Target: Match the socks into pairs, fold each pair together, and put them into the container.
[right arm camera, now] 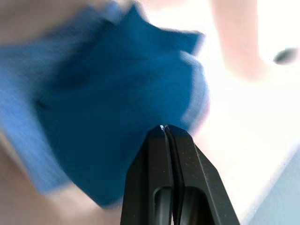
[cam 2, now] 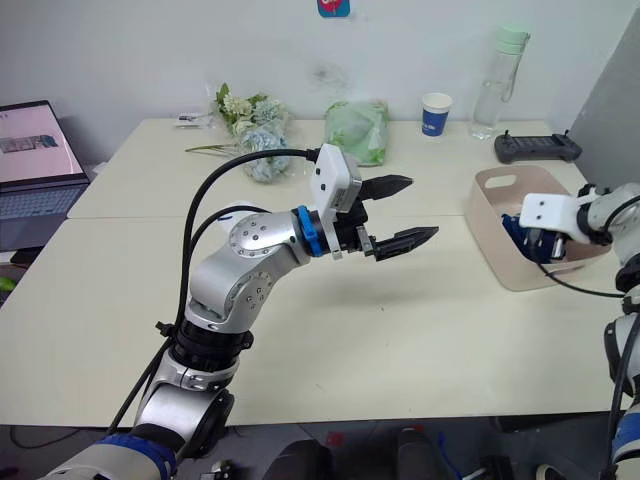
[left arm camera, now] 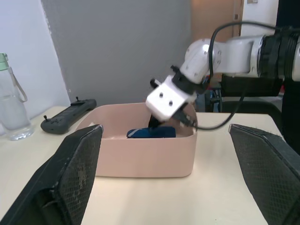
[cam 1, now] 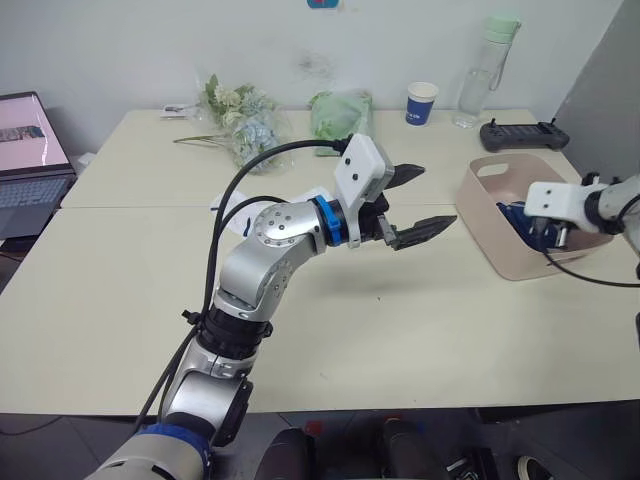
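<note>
Over the middle of the desk, the left gripper [cam 1: 410, 200] hangs in the air with its two black fingers spread wide and nothing between them. Behind its forearm, toward the desk's far edge, a strip of white [cam 1: 232, 207] lies on the desk; it may be one of the white socks, but too little of it shows to be sure.

Further right, near the right edge of the desk, stands the container [cam 1: 478, 211], the pale pink tub. Blue socks [left arm camera: 151, 132] lie inside it on the bottom, and the right gripper [cam 2: 545, 243] is lowered into the tub directly above them. In the right wrist view its fingers [right arm camera: 154, 154] are pressed flat together, tip to tip, with the blue knit just beyond the tips; I cannot tell whether a fold of fabric is pinched between them or they merely rest against it.

The step in hand looks like setting a folded blue pair down in the tub. To do it well, the right gripper should part its fingers fully before rising, then lift straight up, clear of the tub's near wall, so the soft knit is neither dragged out nor unfolded. The left gripper should stay well apart from the tub meanwhile.
</note>
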Tool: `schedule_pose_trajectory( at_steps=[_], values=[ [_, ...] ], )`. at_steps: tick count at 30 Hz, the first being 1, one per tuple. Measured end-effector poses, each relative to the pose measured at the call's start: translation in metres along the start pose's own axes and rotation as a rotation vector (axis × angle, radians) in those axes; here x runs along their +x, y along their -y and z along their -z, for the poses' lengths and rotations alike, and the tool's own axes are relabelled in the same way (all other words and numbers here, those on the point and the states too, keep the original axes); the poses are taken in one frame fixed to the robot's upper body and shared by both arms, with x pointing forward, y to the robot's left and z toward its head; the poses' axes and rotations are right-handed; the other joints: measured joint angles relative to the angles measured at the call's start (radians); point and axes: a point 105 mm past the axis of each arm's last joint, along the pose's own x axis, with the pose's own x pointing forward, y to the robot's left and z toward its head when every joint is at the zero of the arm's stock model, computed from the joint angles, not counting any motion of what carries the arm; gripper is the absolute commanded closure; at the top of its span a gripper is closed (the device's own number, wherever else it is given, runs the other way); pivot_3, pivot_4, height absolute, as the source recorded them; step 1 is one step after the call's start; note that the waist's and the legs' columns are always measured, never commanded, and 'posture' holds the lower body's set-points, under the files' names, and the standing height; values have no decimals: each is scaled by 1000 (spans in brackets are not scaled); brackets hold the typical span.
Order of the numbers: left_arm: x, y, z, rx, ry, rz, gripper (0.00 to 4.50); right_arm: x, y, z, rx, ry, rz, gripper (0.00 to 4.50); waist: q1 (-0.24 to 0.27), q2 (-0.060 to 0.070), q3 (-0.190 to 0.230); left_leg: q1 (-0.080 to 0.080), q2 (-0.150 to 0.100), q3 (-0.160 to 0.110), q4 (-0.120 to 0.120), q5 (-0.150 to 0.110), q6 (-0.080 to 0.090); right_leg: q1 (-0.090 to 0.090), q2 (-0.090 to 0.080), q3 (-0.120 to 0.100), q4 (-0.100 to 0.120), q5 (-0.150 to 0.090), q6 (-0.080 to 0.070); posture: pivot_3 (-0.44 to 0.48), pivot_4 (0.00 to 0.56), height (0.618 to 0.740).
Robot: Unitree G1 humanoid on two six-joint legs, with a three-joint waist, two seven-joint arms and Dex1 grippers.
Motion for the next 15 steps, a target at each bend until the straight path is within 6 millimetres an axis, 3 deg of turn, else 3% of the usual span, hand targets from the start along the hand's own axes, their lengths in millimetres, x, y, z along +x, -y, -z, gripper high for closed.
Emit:
schedule_pose_trajectory(
  at_steps=[4,6,9,12,15],
  values=[
    [-12,-8,4,31,-41,-20,0,-26,38,-2,-14,7,163,4443,-4,0,0,1,0,0,0,0,0,0,0,0,0,0,0,0,150,740],
    [-21,-15,6,47,-53,-49,0,-36,53,-9,-7,51,251,4067,-5,0,0,1,1,0,-1,0,0,0,0,0,0,0,0,0,150,740],
    [-38,-31,12,62,-76,-133,0,-43,70,-51,107,304,369,3173,-9,0,0,1,2,1,0,0,0,0,1,0,1,0,0,0,150,740],
    [-58,-40,21,54,-98,-225,0,-39,55,-100,265,575,362,2113,-5,0,-1,0,3,-3,1,0,0,1,1,-2,1,0,0,0,150,740],
    [-89,-44,43,21,-158,-336,0,-26,8,-144,495,770,254,1048,1,0,-2,-3,3,-6,1,0,0,-1,1,-4,2,0,0,0,150,740]
  ],
)
